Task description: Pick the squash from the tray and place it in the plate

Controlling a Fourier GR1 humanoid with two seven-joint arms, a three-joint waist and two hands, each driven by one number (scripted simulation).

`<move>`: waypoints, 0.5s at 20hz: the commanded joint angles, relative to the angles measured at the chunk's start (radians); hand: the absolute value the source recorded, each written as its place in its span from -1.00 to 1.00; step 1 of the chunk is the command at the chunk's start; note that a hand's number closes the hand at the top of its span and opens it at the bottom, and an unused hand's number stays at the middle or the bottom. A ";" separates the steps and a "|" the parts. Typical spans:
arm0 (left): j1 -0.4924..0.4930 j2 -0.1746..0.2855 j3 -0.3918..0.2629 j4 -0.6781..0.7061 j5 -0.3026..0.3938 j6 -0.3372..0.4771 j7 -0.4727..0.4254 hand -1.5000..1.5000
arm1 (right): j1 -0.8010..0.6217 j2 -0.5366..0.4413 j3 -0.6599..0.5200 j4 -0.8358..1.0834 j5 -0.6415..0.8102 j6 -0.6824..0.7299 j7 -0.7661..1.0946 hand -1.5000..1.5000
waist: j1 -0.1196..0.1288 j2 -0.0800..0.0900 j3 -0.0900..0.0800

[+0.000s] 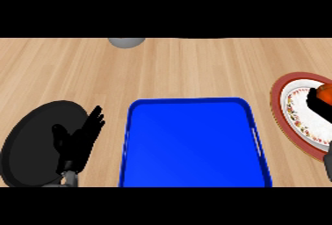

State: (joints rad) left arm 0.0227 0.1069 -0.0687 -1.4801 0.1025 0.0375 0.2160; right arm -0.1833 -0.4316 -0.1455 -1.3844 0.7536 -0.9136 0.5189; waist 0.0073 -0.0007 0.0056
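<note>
The orange-red squash [325,92] shows at the view's right edge, over the white plate with a red patterned rim [295,110]. My right hand [319,105] reaches across that plate, its dark fingers curled under the squash; most of the hand is cut off by the edge. The blue tray [194,143] lies in the middle of the counter with nothing on it. My left hand [77,140] rests open at the lower left, fingers pointing up, left of the tray.
A black round plate [29,145] lies under and behind my left hand. A grey rounded object [126,41] sits at the far edge of the wooden counter. Bare wood stretches behind the tray.
</note>
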 commanded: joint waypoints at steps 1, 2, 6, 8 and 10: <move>0.008 -0.008 -0.004 0.032 -0.003 -0.007 0.000 0.00 | -0.105 -0.070 -0.060 0.242 -0.211 -0.044 -0.213 1.00 | 0.010 0.007 -0.003; 0.021 -0.001 0.028 0.092 0.022 -0.033 -0.060 0.00 | -0.074 -0.137 -0.100 0.201 -0.259 0.024 -0.220 1.00 | 0.002 0.006 -0.004; 0.033 -0.012 -0.018 0.015 -0.014 -0.008 -0.015 0.00 | -0.137 -0.143 -0.153 0.410 -0.336 0.124 -0.219 1.00 | 0.020 0.009 -0.003; 0.002 -0.016 -0.012 0.048 -0.009 -0.013 -0.016 0.00 | -0.134 -0.182 -0.118 0.502 -0.324 0.232 -0.240 -1.00 | 0.023 0.016 -0.003; -0.004 -0.016 -0.020 0.016 -0.008 -0.009 0.025 0.00 | -0.152 -0.147 -0.112 0.602 -0.346 0.258 -0.305 -1.00 | 0.034 0.017 -0.001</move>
State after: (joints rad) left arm 0.0130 0.0947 -0.0764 -1.4761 0.0934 0.0354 0.2108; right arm -0.3065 -0.5720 -0.2563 -0.9519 0.4448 -0.7507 0.2636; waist 0.0269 0.0065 0.0060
